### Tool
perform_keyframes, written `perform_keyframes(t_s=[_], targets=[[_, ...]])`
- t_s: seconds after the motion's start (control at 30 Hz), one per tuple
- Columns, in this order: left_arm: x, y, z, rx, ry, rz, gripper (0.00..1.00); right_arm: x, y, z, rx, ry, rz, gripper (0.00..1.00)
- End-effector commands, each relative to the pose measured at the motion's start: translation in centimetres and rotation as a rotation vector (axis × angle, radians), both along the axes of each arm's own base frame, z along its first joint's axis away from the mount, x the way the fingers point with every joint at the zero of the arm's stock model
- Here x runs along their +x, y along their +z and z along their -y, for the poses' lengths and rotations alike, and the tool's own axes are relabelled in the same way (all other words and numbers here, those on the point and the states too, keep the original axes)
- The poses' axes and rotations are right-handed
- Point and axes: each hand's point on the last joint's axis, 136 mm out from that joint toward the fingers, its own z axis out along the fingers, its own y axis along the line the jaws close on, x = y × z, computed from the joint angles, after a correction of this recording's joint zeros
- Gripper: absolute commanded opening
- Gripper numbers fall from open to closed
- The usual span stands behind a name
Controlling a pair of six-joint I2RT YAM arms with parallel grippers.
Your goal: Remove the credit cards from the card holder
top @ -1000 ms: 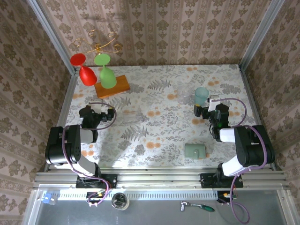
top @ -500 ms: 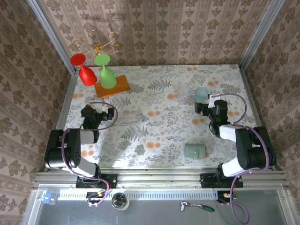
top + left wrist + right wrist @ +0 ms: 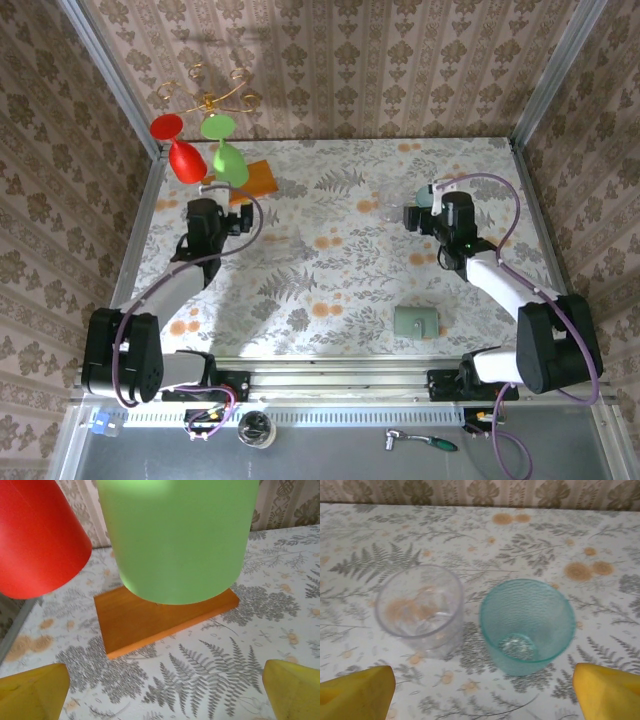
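Counter (image 3: pixel 330 270): fern-and-flower print, walled w/ patterned paper on three sides.
Card holder (image 3: pixel 416 322): pale green, lay flat & folded shut near the counter's front edge, right of centre, in front of the R arm's base; well apart from both claws.
L claw (image 3: pixel 162 695): spread wide, yellow tips at the bottom corners of the L wrist view, nothing btwn them but bare counter. Reached out to the back-left corner, aimed at the orange block.
Orange block (image 3: pixel 165 615): flat wooden slab lying on the counter, just ahead of the L claw, partly hidden by the green goblet.
Green goblet (image 3: pixel 228 160): upside down, foot uppermost, below a gold wire rack (image 3: pixel 210 98); bowl loomed large in front of the block in the L wrist view. Couldn't tell if it touched the block.
Red goblet (image 3: pixel 183 155): same pose, just left of the green one.
R claw (image 3: pixel 480 692): spread wide, gripping nothing; tips at the bottom corners of the R wrist view, cups just ahead.
Teal cup (image 3: pixel 527 625): translucent, upright, mouth up.
Clear cup (image 3: pixel 420 607): upright, just left of the teal one in the R wrist view; narrow gap, not touching.
R arm: stretched toward the back-right part of the counter, far from the card holder.
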Motion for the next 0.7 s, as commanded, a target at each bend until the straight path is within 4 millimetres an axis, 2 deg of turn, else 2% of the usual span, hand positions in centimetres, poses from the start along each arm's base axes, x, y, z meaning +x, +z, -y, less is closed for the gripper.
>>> perform_keyframes(t_s=[0.0,0.17,0.37,0.43,0.67], targets=[[-1.6,-2.6,0.8,-0.1,0.034,-0.216,1.0,-1.5,-0.4,-1.4,0.019,-0.005,-0.095,0.92],[-3.2,-5.3,4.5,-0.228,-0.059,-0.482,1.0,-2.1,-0.6,-5.7,0.079,0.065,-0.139,0.91],[-5.0,-6.7,8.0,-0.392,-0.093,-0.615,1.0,-2.9,-1.5,-9.9,0.189,0.11,-0.198,0.9],[-5.7,-7.3,8.5,-0.43,-0.094,-0.658,1.0,-3.0,-2.7,-11.2,0.211,0.121,-0.242,0.9],[-7.3,-10.1,9.2,-0.485,-0.09,-0.777,0.98,-3.5,-3.8,-16.0,0.336,0.223,-0.321,0.88]])
